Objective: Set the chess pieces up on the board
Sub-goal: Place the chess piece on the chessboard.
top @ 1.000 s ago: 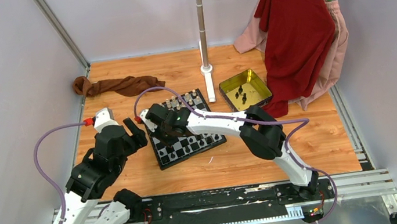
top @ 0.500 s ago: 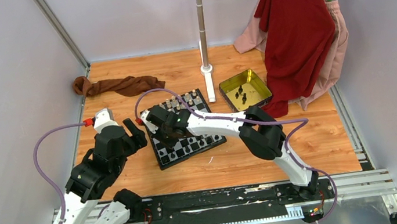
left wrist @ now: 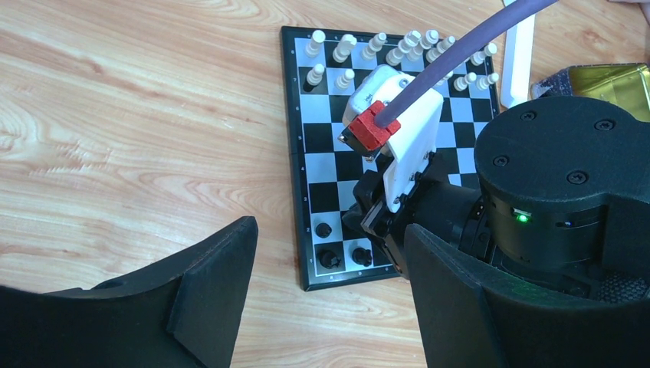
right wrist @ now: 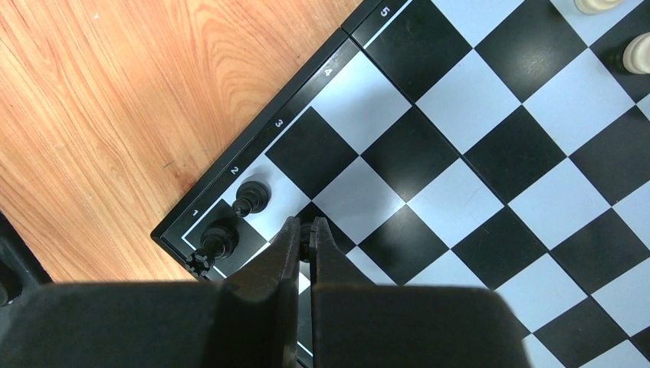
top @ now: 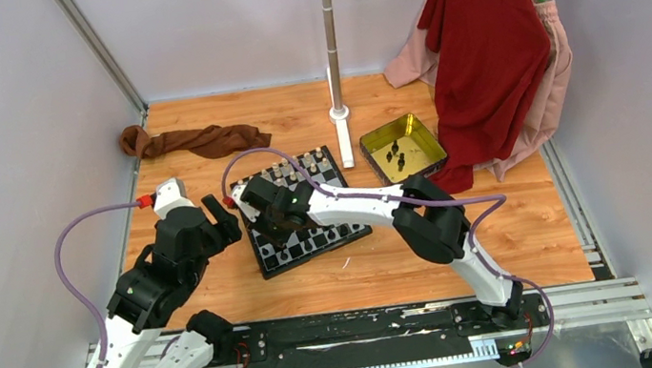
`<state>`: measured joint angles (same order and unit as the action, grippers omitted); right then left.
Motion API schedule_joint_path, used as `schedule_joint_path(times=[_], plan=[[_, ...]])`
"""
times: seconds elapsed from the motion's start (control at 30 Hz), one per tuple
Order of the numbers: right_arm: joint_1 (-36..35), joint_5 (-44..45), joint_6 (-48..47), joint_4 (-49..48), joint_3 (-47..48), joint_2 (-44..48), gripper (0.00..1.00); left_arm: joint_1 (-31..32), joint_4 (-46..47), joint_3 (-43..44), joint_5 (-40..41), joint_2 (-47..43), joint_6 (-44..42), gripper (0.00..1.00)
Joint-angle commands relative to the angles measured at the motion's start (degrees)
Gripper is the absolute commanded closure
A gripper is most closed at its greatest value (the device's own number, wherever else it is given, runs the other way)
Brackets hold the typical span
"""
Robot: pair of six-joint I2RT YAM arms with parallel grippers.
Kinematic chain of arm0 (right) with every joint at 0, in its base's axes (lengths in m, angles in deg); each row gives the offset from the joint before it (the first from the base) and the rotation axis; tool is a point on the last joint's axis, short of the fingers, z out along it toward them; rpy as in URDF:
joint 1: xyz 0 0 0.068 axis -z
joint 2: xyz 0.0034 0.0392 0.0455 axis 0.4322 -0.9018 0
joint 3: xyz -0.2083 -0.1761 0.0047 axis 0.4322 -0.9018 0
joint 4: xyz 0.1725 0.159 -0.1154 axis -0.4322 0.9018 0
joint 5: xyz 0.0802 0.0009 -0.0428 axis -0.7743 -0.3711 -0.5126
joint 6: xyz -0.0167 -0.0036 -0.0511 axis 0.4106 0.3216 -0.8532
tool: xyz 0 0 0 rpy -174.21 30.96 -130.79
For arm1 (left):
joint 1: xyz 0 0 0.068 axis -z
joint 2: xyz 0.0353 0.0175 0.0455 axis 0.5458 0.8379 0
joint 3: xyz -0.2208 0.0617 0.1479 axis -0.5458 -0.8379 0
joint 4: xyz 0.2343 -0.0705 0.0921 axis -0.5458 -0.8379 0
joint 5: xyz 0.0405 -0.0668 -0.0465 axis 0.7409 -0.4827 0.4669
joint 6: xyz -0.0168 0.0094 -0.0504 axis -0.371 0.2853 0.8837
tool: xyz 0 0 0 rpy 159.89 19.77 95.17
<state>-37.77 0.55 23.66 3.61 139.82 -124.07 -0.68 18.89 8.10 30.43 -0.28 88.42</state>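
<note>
Over a corner of the board point(right wrist: 414, 153), the right tool point(right wrist: 303, 234), pressed together, hangs just inboard of two black pieces point(right wrist: 251, 198) by the edge; the left tool point(left wrist: 328, 234) hovers spread, farther off.

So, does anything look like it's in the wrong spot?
Yes. A few black chess pieces sit in the yellow tin, not on the board. A brown cloth lies crumpled at the far left. Nothing looks spilled or broken.

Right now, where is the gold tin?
In the top view, the gold tin sits right of the pole's white base and the chessboard, near the hanging red shirt.
</note>
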Motion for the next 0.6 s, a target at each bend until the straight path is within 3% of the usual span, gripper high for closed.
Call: schedule_joint_path(times=[0.0,0.57], plan=[[-1.14,0.55,0.68,1.56,-1.74,1.19,0.99,0.38,-0.65,0.72,0.69,-0.69,0.58,0.24],[-1.36,1.08,0.44,1.61,-3.22,2.03,0.99,0.38,-0.65,0.58,0.38,-0.57,1.1,0.25]])
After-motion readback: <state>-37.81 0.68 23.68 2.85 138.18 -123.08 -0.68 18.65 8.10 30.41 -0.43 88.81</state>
